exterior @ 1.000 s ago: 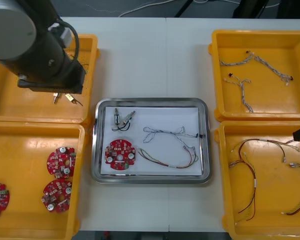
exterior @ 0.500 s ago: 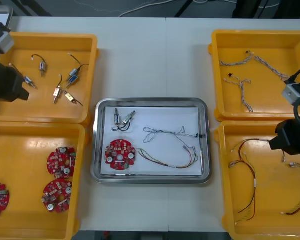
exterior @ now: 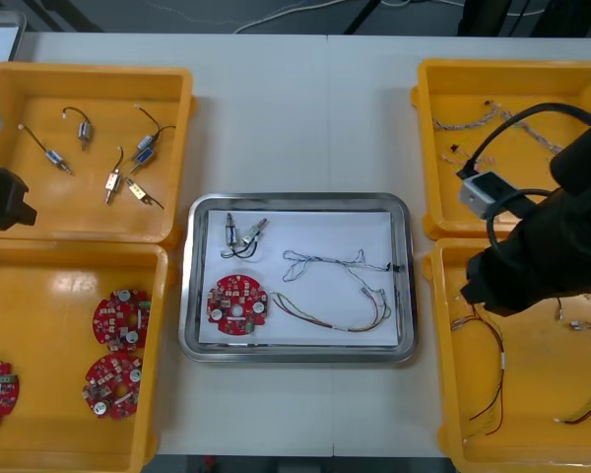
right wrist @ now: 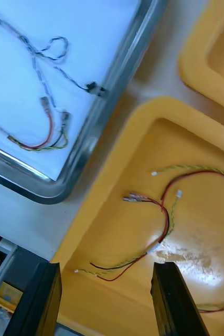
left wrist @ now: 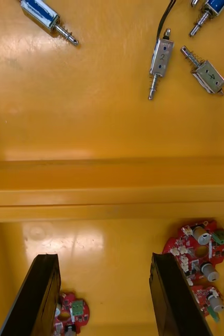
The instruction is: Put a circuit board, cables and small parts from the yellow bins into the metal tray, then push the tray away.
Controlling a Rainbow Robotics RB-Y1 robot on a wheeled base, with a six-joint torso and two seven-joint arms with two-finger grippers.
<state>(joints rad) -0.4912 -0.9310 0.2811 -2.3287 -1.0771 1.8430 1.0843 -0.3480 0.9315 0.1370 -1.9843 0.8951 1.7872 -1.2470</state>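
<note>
Metal tray (right wrist: 85, 152) partly cut off beyond right gripper (right wrist: 105, 270); jaws apart, empty, w/ red/yellow cable (right wrist: 167, 220) looped ahead. Left gripper (left wrist: 102, 260) jaws apart too.

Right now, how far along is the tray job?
Loaded: the metal tray holds a circuit board, small metal parts, a blue and white cable and a red and yellow cable. In hand: nothing; right gripper and left gripper hang open over yellow bins. To do: push the tray away.
</note>
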